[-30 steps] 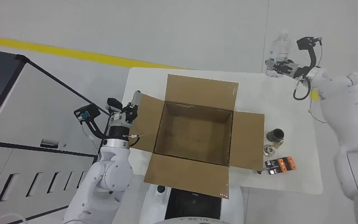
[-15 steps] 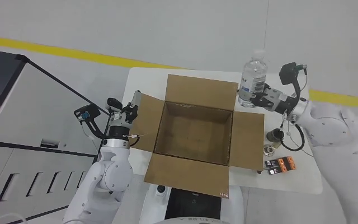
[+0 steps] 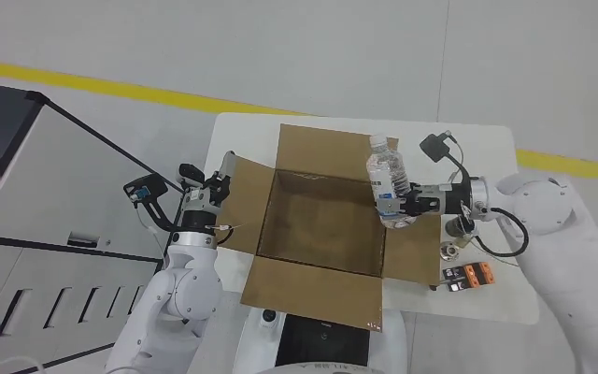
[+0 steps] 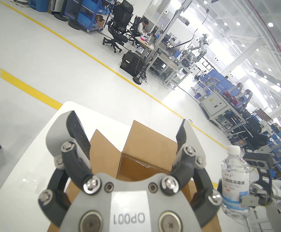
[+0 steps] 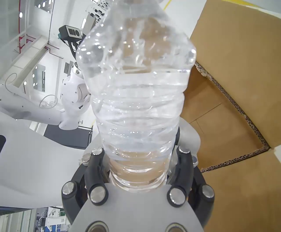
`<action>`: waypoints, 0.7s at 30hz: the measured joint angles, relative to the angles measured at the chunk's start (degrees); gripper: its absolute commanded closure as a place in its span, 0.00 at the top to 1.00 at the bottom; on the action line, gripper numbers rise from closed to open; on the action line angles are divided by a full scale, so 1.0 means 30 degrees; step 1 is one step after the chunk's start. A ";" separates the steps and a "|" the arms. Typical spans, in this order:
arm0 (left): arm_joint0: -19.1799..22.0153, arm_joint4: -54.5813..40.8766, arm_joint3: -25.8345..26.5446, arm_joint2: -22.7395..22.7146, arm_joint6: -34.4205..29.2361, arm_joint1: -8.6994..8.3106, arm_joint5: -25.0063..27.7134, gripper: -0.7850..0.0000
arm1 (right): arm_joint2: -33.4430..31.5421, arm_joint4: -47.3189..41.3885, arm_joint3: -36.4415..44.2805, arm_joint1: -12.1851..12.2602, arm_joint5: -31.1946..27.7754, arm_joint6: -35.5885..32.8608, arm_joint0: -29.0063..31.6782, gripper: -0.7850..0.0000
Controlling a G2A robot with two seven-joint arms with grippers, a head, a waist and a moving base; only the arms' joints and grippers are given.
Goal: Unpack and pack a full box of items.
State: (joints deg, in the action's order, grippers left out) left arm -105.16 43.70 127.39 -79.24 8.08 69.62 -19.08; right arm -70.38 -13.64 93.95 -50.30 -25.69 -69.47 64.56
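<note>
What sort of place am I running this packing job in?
Most likely an industrial robotics workshop or factory floor: yellow floor lines, other robot arms in the background, and racks of blue bins.

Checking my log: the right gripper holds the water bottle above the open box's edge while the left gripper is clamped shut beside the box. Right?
Not quite: the left gripper is open, nothing between its fingers, as the left wrist view shows. The right gripper does hold the water bottle above the edge of the open box.
</note>
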 measured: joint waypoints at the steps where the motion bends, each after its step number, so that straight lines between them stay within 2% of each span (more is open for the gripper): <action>1: 0.0000 0.0000 0.0000 0.0000 0.0000 0.0000 0.0000 1.00 | 0.0007 -0.0008 0.0004 -0.0002 0.0001 -0.0001 0.0003 0.00; 10: 0.0000 0.0000 0.0000 0.0000 0.0000 0.0000 0.0000 1.00 | 0.2798 0.0239 0.1021 -0.0501 0.1922 0.1460 0.0757 0.00; 16: 0.0000 0.0000 0.0000 0.0000 0.0000 0.0000 0.0000 1.00 | 0.4745 0.0764 0.1321 -0.0976 0.4890 0.4304 0.1388 0.00; 21: 0.0000 0.0000 0.0000 0.0000 0.0000 0.0000 0.0000 1.00 | 0.5421 0.1081 0.1655 -0.1169 0.5513 0.5826 0.1825 0.00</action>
State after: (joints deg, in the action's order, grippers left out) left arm -105.16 43.70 127.39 -79.24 8.08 69.62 -19.08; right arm -54.11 -10.40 98.91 -53.81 -9.15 -51.99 70.04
